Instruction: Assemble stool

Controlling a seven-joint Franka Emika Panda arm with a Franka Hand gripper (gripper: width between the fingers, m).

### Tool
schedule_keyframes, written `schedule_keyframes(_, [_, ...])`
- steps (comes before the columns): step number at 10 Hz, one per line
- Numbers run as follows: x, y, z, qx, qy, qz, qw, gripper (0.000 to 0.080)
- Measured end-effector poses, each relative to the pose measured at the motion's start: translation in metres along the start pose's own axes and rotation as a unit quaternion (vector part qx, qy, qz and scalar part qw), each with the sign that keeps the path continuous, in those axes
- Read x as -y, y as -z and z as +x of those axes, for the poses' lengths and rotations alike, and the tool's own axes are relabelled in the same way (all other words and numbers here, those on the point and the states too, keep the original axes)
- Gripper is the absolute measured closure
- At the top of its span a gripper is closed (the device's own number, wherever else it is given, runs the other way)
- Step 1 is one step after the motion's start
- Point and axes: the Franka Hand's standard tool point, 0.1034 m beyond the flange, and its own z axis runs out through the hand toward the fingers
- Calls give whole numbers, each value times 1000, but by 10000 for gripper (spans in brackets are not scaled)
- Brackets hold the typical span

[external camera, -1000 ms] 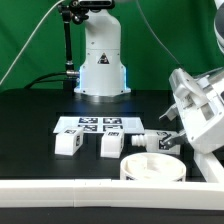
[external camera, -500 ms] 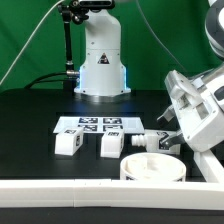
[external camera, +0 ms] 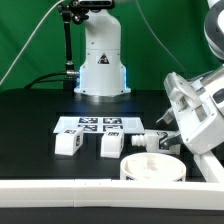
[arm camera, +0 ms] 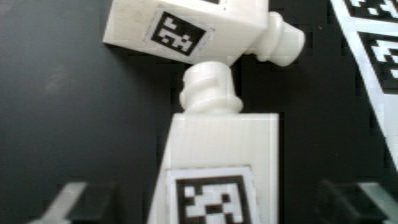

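The step in hand is judged to be the pick-up of one leg (arm camera: 222,150) of the stool. The hand (external camera: 168,138) is set low over the leg with its jaws apart. In the wrist view the fingers (arm camera: 64,200) are seen on either side of the blocky body, with dark counter (external camera: 30,130) showing between each finger and the plastic, so nothing is grasped. For the next move, the jaws would have to be brought together squarely on the two flat sides, and the leg lifted without being dragged against its neighbour. It would then have to be turned so that its ribbed peg (arm camera: 208,92) can be offered to the seat disc (external camera: 152,167) (no socket can be made out there). The leg is white, with a black-and-white square tag on its upper face. It lies on its side low toward the exterior view's right, just behind the seat disc. The peg is aimed at a neighbouring leg (arm camera: 187,35); whether the two touch cannot be told. A third leg (external camera: 68,143) is seen at lower centre-left, in front of the marker board (external camera: 88,124). The round, low-rimmed disc rests at the lower right, beside the white rail (external camera: 60,190).
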Motion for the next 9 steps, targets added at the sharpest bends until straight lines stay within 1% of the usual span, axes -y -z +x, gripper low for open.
schedule_keyframes(1, [0,-1,0,1,1,1,1000,402])
schedule_keyframes(2, [0,-1,0,1,1,0,1000,471])
schedule_keyframes(7, [0,-1,-1,2,4,2,1000,471])
schedule_keyframes(8, [2,3,-12,20,-2,17,1000,471])
schedule_keyframes(9, [3,10,-21,34,-10,30,999,471])
